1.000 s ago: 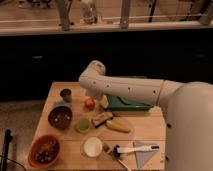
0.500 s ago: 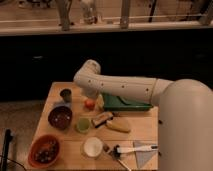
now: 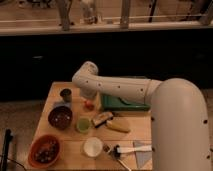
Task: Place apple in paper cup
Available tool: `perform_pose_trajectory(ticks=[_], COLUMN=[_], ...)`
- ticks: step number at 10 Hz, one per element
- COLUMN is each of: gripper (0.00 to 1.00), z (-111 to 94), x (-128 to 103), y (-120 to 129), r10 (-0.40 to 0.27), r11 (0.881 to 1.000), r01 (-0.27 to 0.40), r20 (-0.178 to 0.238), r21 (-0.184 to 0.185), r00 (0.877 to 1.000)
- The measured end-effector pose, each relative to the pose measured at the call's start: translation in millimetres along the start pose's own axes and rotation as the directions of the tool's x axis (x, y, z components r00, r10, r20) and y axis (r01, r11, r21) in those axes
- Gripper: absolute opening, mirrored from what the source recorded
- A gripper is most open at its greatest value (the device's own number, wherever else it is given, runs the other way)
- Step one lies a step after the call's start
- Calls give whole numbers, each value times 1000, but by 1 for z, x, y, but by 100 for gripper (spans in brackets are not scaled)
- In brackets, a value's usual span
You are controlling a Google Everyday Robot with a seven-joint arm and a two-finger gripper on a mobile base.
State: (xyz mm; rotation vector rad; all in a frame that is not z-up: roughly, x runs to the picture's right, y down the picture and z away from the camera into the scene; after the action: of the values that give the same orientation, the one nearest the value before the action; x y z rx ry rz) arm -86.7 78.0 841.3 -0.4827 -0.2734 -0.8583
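Observation:
The apple [image 3: 89,104] is small and red-orange and lies on the wooden table [image 3: 70,150], left of centre. The white paper cup [image 3: 93,146] stands upright near the table's front edge, well in front of the apple. My gripper [image 3: 88,95] hangs down from the bent white arm [image 3: 120,89], directly over the apple and close to it. The arm hides most of the gripper.
A small dark metal cup [image 3: 65,94] stands left of the apple. A dark bowl [image 3: 60,117] stands off to the left, and a small green cup [image 3: 83,124] stands between the apple and the paper cup. An orange bowl [image 3: 45,150], a yellow corn-like item [image 3: 118,126], a green tray [image 3: 122,105] and a utensil [image 3: 131,149] are around.
The arm's bend has shifted slightly left and settled over the apple. The apple and the cups have not moved.

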Motion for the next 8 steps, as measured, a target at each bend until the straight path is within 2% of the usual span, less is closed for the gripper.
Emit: perform_pose_trajectory(ticks=[5,8], gripper=[80,80], z=[21,35], x=[-9,-6], y=[-10,-13], r10=[54,79], r11=[998,997], r01=[-54,-80], r20=[44,60], r21=[8,14], r00=[998,995])
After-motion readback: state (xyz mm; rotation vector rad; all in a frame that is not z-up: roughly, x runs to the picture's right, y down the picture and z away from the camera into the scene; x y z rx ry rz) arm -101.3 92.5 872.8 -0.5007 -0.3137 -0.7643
